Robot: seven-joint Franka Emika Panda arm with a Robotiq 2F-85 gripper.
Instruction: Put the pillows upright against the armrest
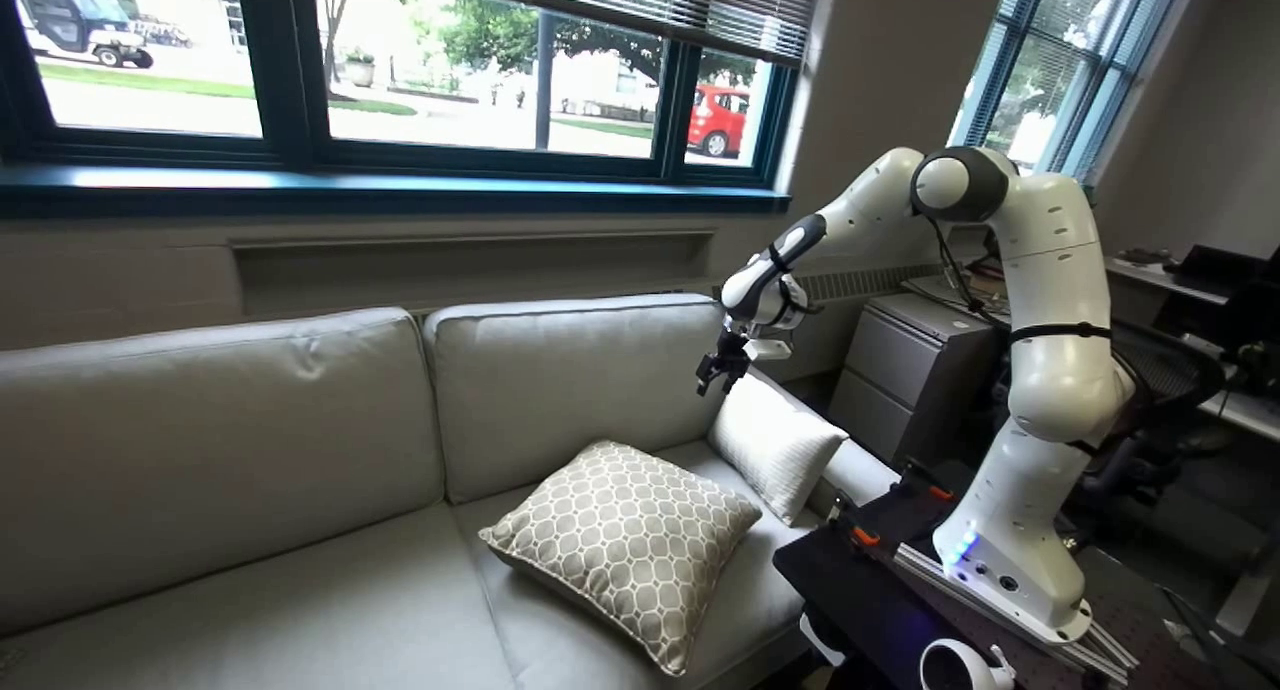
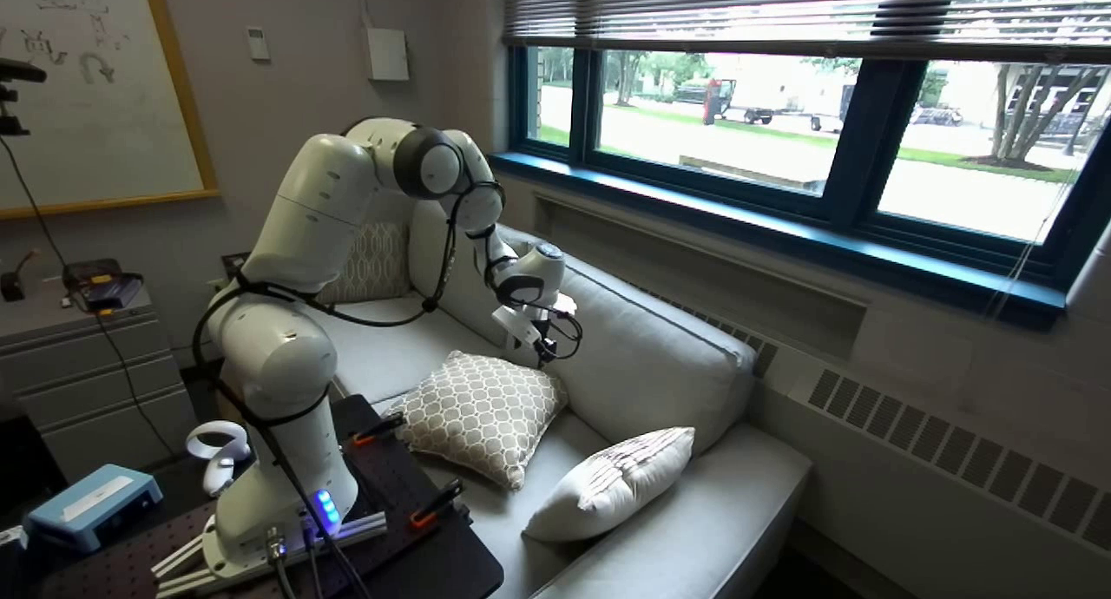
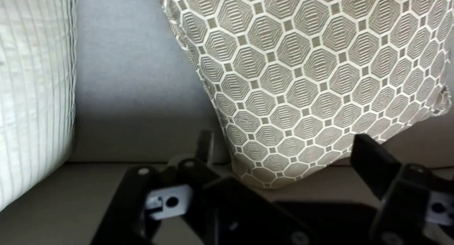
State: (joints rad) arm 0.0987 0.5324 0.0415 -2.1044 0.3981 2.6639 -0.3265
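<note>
The larger lattice pillow [image 1: 630, 540] [image 2: 482, 408] lies on the sofa seat, one corner pointing toward the back cushion. Beside the armrest [image 1: 862, 475] [image 2: 694, 516], the smaller white pillow [image 1: 775, 440] [image 2: 616, 486] sits tilted and appears to lean on it. My gripper [image 1: 722, 372] [image 2: 547, 349] hangs in front of the back cushion, above the seat. In the wrist view my gripper [image 3: 286, 151] is open, its jaws wide apart; a corner of the lattice pillow [image 3: 301, 67] shows beyond the gap, not gripped. The white pillow [image 3: 35, 88] is at that view's left edge.
Grey back cushions [image 1: 580, 370] rise behind the seat. A black table [image 2: 434, 538] with orange-tipped clamps [image 2: 438, 503] carries the arm's base at the sofa's front. Another patterned cushion [image 2: 373, 265] stands at the sofa's far end. A filing cabinet [image 1: 890, 360] is beyond the armrest.
</note>
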